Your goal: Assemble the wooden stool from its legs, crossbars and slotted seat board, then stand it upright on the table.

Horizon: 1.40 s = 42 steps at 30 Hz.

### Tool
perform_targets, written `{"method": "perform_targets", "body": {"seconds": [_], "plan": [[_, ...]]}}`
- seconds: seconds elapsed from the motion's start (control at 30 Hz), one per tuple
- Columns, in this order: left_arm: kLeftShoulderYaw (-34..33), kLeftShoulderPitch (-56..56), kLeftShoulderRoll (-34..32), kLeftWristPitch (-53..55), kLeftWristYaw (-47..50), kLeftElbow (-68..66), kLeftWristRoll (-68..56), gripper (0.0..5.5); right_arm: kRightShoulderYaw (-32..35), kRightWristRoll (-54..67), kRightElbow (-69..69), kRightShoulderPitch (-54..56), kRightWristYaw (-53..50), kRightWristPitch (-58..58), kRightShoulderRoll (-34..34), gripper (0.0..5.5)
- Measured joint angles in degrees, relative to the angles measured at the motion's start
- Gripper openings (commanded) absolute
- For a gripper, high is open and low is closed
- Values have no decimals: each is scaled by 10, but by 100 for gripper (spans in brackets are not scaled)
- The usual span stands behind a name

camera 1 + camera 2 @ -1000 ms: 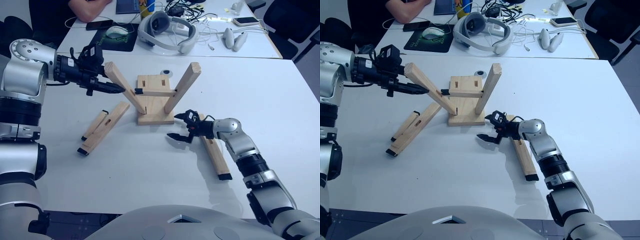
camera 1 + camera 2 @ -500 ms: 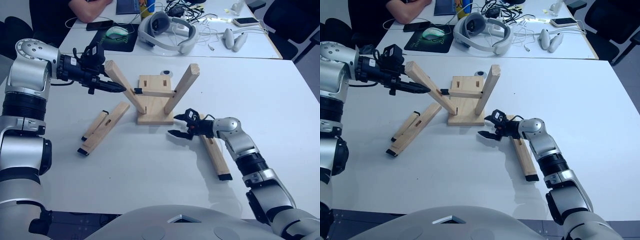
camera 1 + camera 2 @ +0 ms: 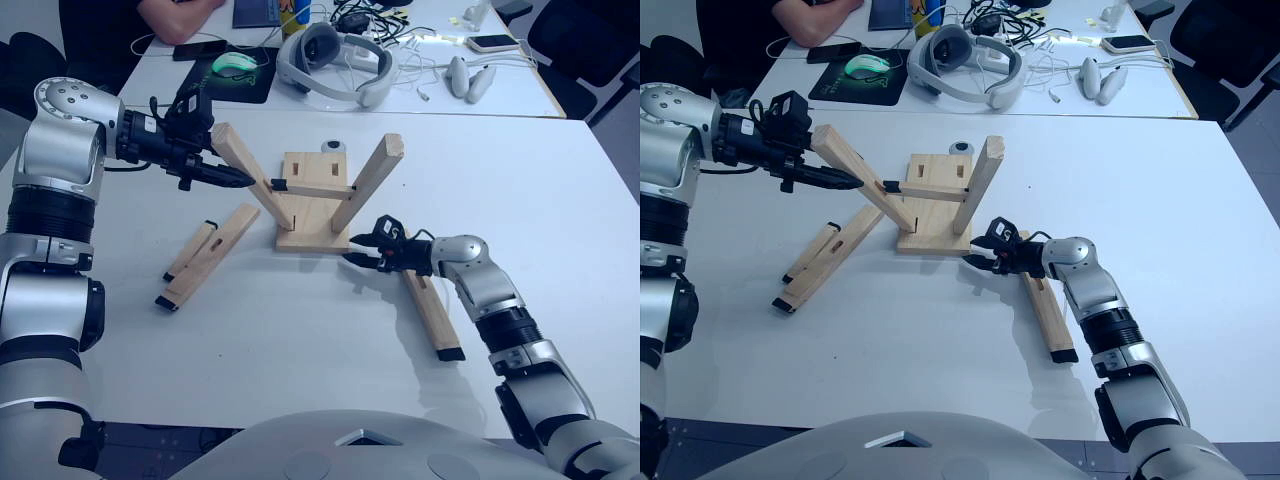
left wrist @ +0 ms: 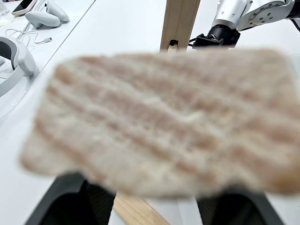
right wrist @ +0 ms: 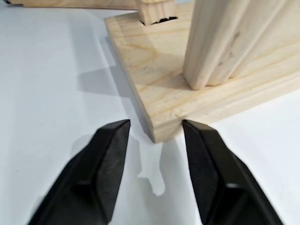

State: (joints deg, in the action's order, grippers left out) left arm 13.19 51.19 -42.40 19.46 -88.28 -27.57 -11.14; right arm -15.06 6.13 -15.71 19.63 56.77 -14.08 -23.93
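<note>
Our right gripper (image 5: 154, 125) has its black fingers (image 5: 110, 154) spread (a clear gap between them), one on either side of the seat board's (image 5: 159, 89) corner. A leg (image 5: 220, 42) rises from that board on the white table (image 5: 51, 70).

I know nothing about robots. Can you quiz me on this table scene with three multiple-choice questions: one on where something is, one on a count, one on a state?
1. Where is the right gripper?
A. At the near corner of the seat board
B. Raised high in the air
C. Far off to the robot's left

2. How many legs stand in the seat board?
A. One
B. Two
C. Four

3. The right gripper's fingers are:
A. Shut on a crossbar
B. Shut on a leg
C. Open, holding nothing

Answers:
1 A: its wrist view shows the board's corner just ahead of its fingertips.
2 B: the left leg, gripped by the left gripper, and the right leg stand tilted in it.
3 C: a wide gap separates them.
</note>
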Motion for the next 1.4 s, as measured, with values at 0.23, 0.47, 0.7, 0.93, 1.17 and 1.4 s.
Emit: {"method": "perform_targets", "body": {"seconds": [0.23,0.47,0.7,0.93,1.17,1.4], "plan": [[2,-8,-2,26,-3,40,0,204,0,0,30,-17,14,-12,-19,99],[10,1,16,11,1,20,5,204,0,0,61,-33,14,-32,-32,92],[11,2,16,-40,1,-26,5,206,-10,-2,63,-32,14,-33,-32,57],[-9,-51,-5,11,25,67,-12,206,-14,-2,63,-33,14,-31,-32,20],[-16,-100,-24,70,61,175,-36,206,-3,20,68,-33,45,-61,-49,0],[-11,-112,1,83,87,205,-54,206,22,121,161,-19,118,-108,-61,0]]}}
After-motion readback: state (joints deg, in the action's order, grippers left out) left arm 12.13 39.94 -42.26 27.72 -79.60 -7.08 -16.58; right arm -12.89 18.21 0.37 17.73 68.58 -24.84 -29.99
